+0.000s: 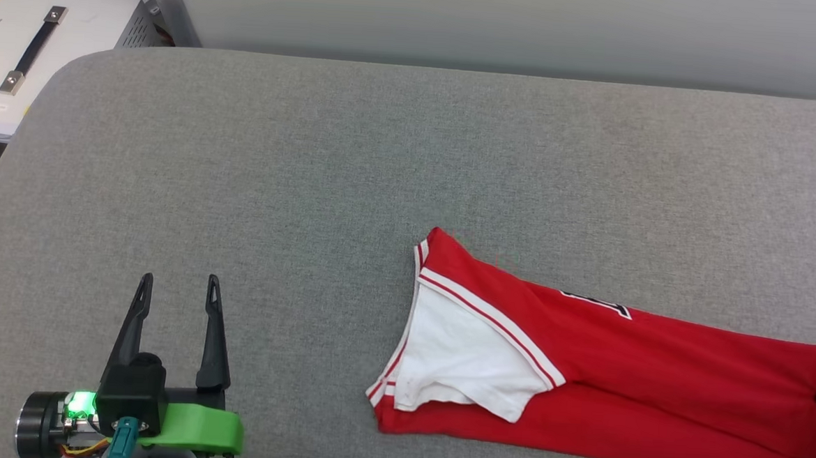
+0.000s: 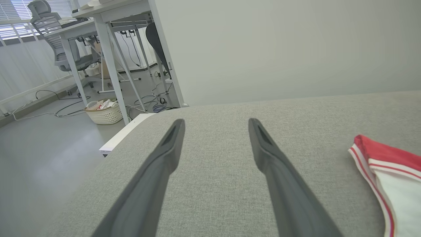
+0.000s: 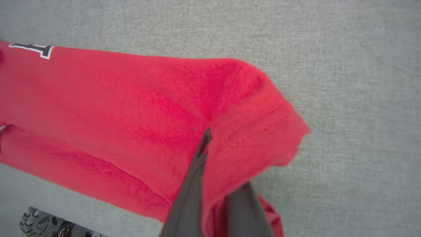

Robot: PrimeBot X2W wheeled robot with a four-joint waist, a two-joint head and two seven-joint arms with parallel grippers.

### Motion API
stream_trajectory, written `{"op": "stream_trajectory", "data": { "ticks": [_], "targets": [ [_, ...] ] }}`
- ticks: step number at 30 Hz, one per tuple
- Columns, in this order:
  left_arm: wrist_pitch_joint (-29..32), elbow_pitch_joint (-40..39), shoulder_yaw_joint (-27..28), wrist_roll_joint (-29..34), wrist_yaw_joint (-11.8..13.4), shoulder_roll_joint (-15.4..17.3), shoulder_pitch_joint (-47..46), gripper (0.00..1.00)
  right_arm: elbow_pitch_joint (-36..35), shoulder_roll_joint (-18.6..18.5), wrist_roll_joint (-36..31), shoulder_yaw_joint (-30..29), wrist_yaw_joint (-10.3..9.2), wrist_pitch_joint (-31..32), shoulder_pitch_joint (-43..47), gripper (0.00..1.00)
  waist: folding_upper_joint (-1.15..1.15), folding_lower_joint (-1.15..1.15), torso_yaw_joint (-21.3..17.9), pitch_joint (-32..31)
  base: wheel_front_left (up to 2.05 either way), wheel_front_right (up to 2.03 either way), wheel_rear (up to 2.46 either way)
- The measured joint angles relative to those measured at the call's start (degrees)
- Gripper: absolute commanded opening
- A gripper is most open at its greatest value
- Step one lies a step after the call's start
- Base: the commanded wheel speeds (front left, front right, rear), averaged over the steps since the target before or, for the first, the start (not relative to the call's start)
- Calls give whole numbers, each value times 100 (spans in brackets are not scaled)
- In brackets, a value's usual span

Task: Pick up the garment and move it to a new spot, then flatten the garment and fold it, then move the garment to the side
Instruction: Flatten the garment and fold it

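where the red jersey (image 1: pixel 652 367) runs off frame, the right hand (image 3: pixel 210 144) pinches its hem.
one fingertip lost under cloth; left hand (image 1: pixel 180 280) spread.

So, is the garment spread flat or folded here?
Folded lengthwise: the garment lies as a narrow band, white sleeve lying over the red body.
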Motion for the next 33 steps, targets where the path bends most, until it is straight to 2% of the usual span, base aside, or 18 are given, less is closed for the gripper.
{"op": "stream_trajectory", "data": {
  "ticks": [5,13,18,22,26,33],
  "targets": [
    [0,4,14,25,-49,-23,87,100,-172,-100,41,-110,0,86,115,0,0,0,-7,-112,0,0,0],
    [0,31,52,58,-101,-75,167,100,-1641,-107,513,-348,-1,419,382,0,0,-1,-30,-214,0,0,0],
    [0,58,9,100,-148,-126,158,100,-2371,64,625,-410,-1,683,372,0,0,-1,16,-197,0,0,0],
    [0,76,-35,118,-152,-178,147,100,-2651,334,516,-315,-1,971,165,0,0,0,105,-146,0,0,0],
    [0,89,-81,122,-183,-204,101,100,-2695,755,237,-154,-2,1246,-317,0,0,0,199,-49,0,0,0],
    [0,102,-171,123,-192,-256,-173,100,-2249,1672,-421,290,-1,1638,-1237,0,0,0,364,207,0,0,0]
  ]
}}
